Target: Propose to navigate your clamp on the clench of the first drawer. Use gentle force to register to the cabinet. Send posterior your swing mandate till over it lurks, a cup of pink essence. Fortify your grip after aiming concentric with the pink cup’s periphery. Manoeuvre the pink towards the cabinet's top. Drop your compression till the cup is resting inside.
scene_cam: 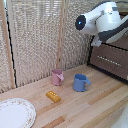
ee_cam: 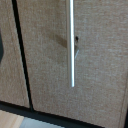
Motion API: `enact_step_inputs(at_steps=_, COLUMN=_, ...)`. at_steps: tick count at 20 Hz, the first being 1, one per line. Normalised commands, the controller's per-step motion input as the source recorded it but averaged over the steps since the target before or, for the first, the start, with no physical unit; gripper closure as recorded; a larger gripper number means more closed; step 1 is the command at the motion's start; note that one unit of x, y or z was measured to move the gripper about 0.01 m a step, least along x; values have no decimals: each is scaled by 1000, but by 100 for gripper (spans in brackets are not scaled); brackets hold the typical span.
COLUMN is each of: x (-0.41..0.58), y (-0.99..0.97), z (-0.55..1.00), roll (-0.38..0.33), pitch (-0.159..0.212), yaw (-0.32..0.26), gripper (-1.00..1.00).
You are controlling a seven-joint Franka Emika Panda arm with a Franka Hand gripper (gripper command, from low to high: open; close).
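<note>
Pink cup (scene_cam: 57,77) beside blue mug (scene_cam: 80,82); white arm (scene_cam: 102,21) fronts cabinet (scene_cam: 111,59).

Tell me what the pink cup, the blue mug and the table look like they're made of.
The pink cup and the blue mug look like matte glazed ceramic or plastic; their smooth, even color leaves it open. The table looks like light, jointed wood planks with visible grain.

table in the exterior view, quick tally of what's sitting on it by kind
mugs: 2, the pink cup and a blue mug
plates: 1, a white plate
blocks: 1, a small yellow block
total: 4
</note>
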Motion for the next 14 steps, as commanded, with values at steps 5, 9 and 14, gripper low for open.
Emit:
enact_step_inputs(at_steps=5, x=119, y=-598, z=1, roll=-74, pitch=1, yaw=0, gripper=-100)
enact_step_inputs(at_steps=9, x=166, y=-608, z=17, roll=-104, pitch=0, yaw=0, gripper=-100)
enact_step_inputs(at_steps=14, x=151, y=-606, z=2, roll=-110, pitch=5, yaw=0, gripper=-100)
